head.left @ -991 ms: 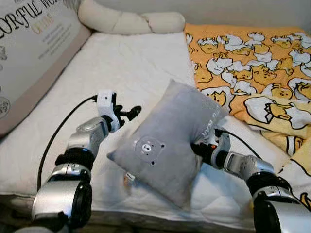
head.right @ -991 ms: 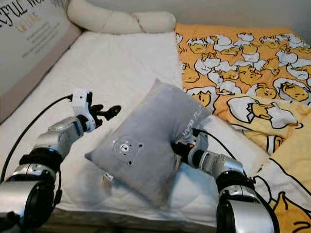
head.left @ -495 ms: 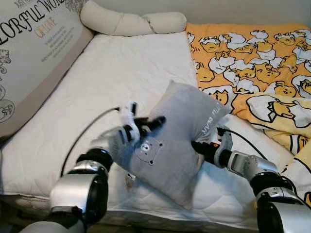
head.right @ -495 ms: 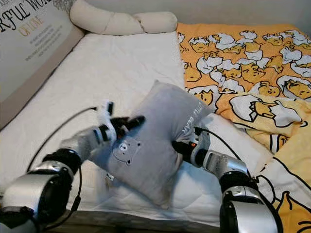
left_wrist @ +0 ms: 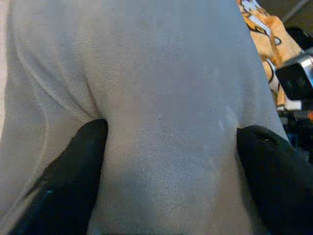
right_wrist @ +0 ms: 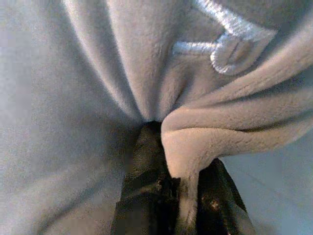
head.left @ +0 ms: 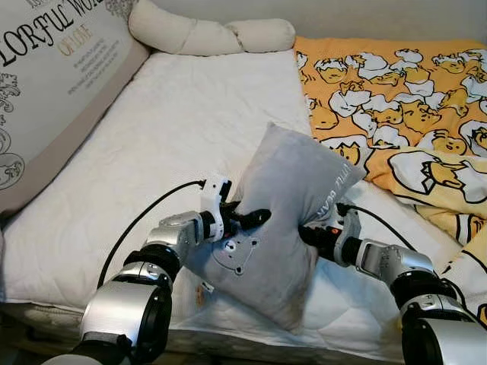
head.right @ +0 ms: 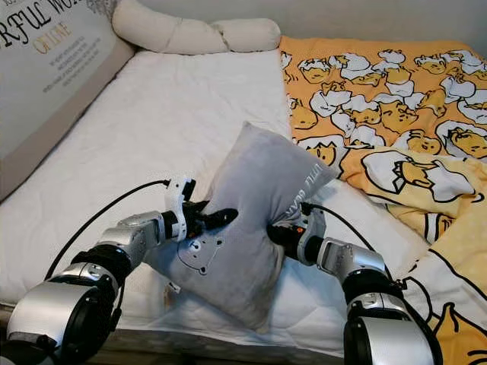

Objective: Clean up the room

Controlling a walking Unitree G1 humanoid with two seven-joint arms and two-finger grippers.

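Closest to me, both silver arms reach out over the near edge of the mattress (head.left: 190,114) and meet at a grey pillow (head.left: 293,198) that stands tilted up off the sheet, its lower corner resting on the bed near 6 o'clock. The right gripper (head.left: 312,233), at about 4 o'clock from the pillow's middle, is clenched on a fold of the pillow's side seam; the right wrist view shows the plush bunched and pinched between its black fingers (right_wrist: 146,196). The left gripper (head.left: 247,220), at about 9 o'clock, has its fingers spread wide and pressed into the pillow's face just above a small bear patch (head.left: 237,252); in the left wrist view the two fingertips (left_wrist: 83,147) dent the fabric on either side without closing on it.

The pillow looks light and very soft, likely to sag and fold wherever it is pinched, so a seam or corner seems a surer hold than the flat face, which would probably slip out of a wide grip.

Beyond it, toward 2 o'clock, lies an orange duck-print blanket (head.left: 396,84). At 10 o'clock a large lettered cushion (head.left: 53,84) leans along the side, and at 12 o'clock a cream bolster (head.left: 205,34) lines the far end.
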